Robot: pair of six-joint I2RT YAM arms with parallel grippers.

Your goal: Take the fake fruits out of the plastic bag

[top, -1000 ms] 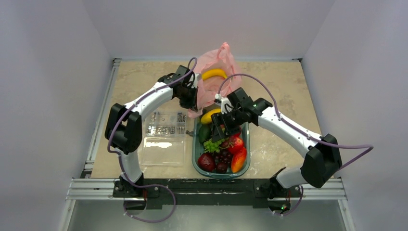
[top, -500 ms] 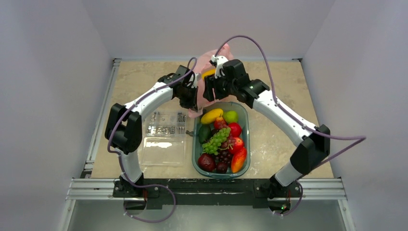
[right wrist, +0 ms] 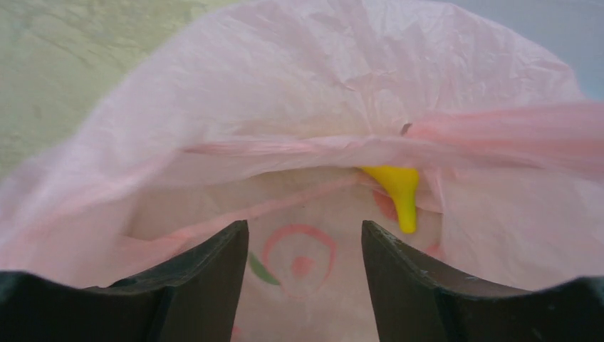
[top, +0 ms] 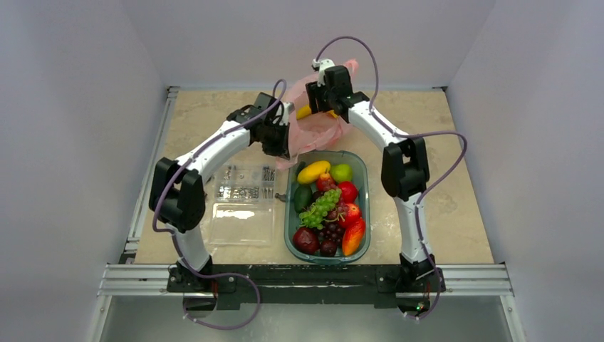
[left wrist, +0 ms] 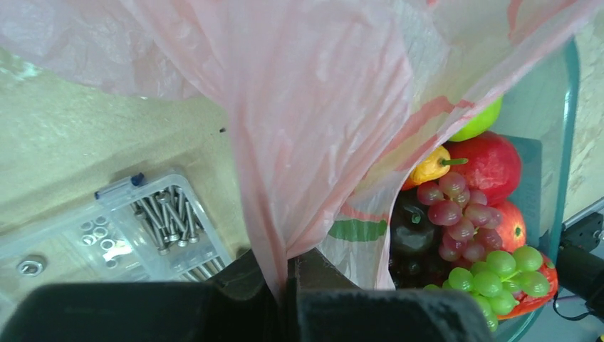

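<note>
Change: a second ago my right gripper (right wrist: 305, 274) hung low over the tray (top: 367, 214) of fruit. Now it is at the far side, at the mouth of the bag (right wrist: 285, 92). My left gripper (left wrist: 288, 285) has barely shifted.
Right arm: stretched away from its base, forearm angled left, wrist tipped into the bag's opening.
Left arm: bowed out to the left, wrist at the bag's near edge, just beyond the tray.
Right gripper: fingers apart, nothing between them.
Left gripper: clenched on a fold of the bag, holding it up.
Bag: far middle of the table, its lower edge draped over the tray's far end.
Banana (right wrist: 400, 194): inside the bag under a pink fold. Its tip points down toward my right fingers, and from overhead its length runs left to right.
</note>
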